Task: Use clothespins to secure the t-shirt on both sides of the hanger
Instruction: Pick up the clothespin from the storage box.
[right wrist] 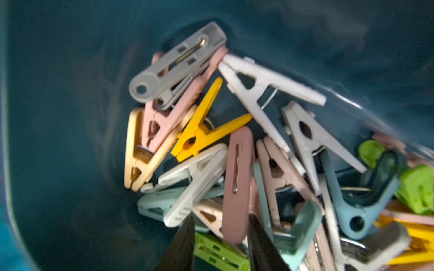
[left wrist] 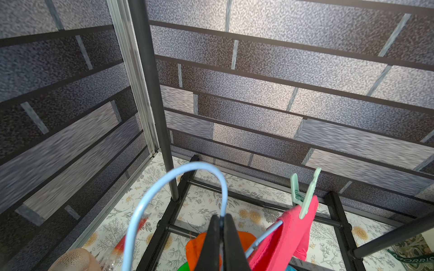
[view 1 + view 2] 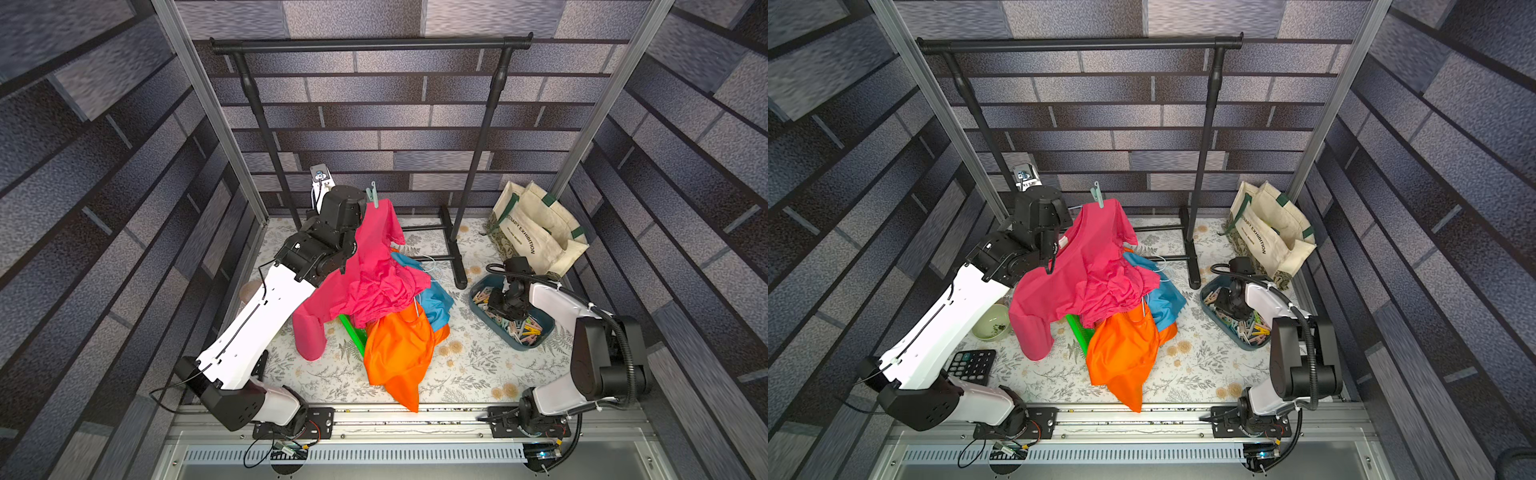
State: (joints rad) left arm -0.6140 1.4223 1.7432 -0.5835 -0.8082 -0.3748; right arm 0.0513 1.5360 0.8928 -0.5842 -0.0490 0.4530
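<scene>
A pink t-shirt [image 3: 365,282] hangs on a light blue wire hanger [image 2: 195,165], held up above the table. My left gripper [image 2: 220,221] is shut on the hanger's wire just under the hook. A mint green clothespin [image 2: 305,197] pins one shoulder of the shirt; it shows in both top views [image 3: 1097,193]. My right gripper [image 1: 221,217] is down in a dark blue bin [image 3: 482,282] full of clothespins [image 3: 523,328]. Its fingers are apart, straddling the end of a dusty pink clothespin [image 1: 237,187]. A gap shows on one side.
A black garment rack [image 3: 365,43] stands at the back. Orange [image 3: 395,353] and blue [image 3: 436,303] garments lie piled under the shirt, with something green [image 3: 353,332] beneath. A cream tote bag [image 3: 536,232] sits behind the bin. A bowl [image 3: 992,322] and a calculator [image 3: 971,365] lie near the left arm.
</scene>
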